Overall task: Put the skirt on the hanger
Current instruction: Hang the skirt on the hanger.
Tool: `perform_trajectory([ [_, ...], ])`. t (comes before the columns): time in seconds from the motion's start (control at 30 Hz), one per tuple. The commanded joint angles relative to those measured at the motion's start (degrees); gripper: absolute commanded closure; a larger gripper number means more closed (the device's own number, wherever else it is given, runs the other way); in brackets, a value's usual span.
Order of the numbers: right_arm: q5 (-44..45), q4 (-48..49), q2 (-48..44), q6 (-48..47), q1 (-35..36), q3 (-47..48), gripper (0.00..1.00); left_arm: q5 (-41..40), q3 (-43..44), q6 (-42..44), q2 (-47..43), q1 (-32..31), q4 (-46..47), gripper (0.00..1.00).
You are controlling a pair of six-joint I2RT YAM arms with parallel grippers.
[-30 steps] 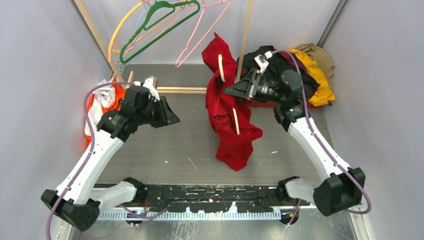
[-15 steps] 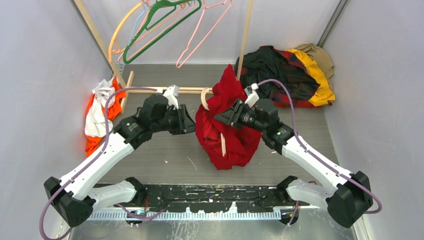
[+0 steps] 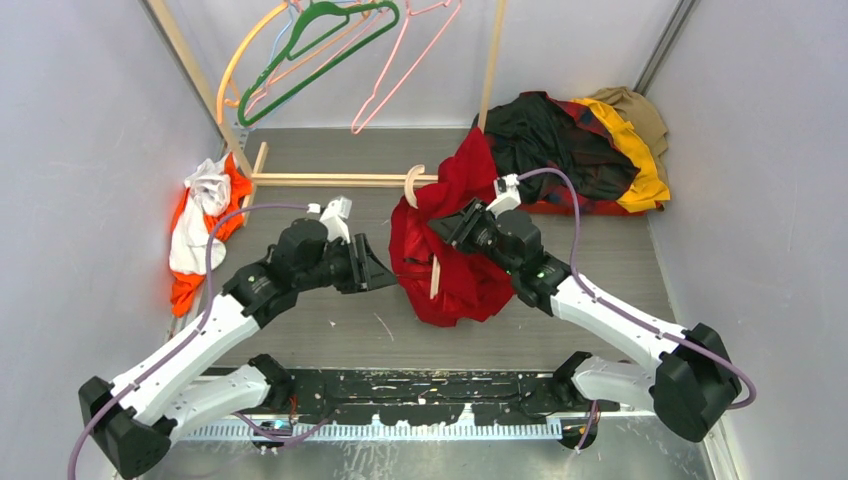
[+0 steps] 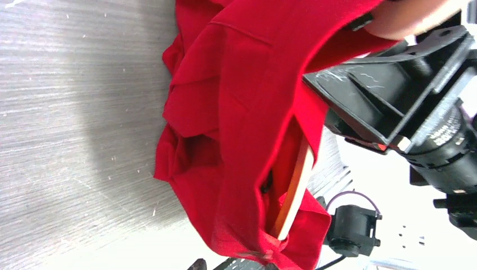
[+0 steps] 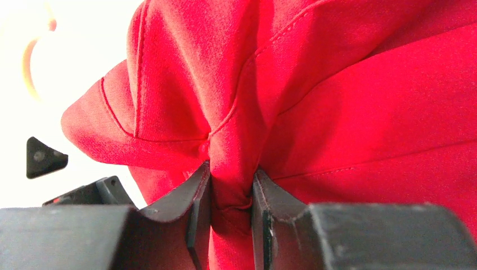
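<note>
The skirt (image 3: pixel 455 285) is hanging bunched in mid-air over the middle of the table (image 3: pixel 330 320), its lower folds sagging down toward the surface and its top corner rising toward the back. The hanger (image 4: pixel 293 188) is sitting inside it: one cream arm is showing through an opening in the red cloth, and in the overhead view the curved hook is poking out at the upper left of the bundle. The right gripper (image 5: pixel 230 180) is pinching a thick gathered fold of the skirt between its two dark fingers, which are closed tightly on the fabric, carrying the garment's weight. The left gripper (image 3: pixel 372 272) is hovering just beside the skirt's left edge, pointing at it without touching; whether its fingers are spread or closed I cannot tell. Behind the right arm a pile of clothes (image 3: pixel 570 150) in black, plaid, yellow and tan is lying at the rear right. An orange and white garment (image 3: pixel 200 220) is lying by the left wall, and a green hanger (image 3: pixel 330 50) and a pink hanger (image 3: pixel 405 70) are dangling overhead at the back.
</note>
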Motion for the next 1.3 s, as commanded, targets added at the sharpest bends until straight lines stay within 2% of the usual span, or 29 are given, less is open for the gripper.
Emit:
perform_trajectory([
  [0.0, 6.5, 13.6, 0.0, 0.6, 0.3, 2.1, 0.99, 0.3, -2.5, -2.1, -6.3, -0.2, 5.7, 0.58],
  [0.27, 10.7, 19.2, 2.3, 2.0, 1.5, 3.4, 0.99, 1.1, -10.2, -3.6, -14.1, -0.2, 10.8, 0.56],
  [0.5, 12.4, 20.9, 4.9, 0.4, 3.4, 5.4, 0.99, 2.7, -15.0, -5.1, -13.8, -1.0, 18.9, 0.55],
  [0.8, 10.2, 20.6, 5.3, 1.2, 3.9, 7.2, 0.99, -0.1, -22.0, -0.9, -16.5, -1.6, 28.6, 0.56],
  [1.27, 4.5, 18.4, 0.7, 4.3, 3.9, 5.4, 0.99, -4.1, -21.6, 8.1, -14.8, -1.6, 34.8, 0.55],
])
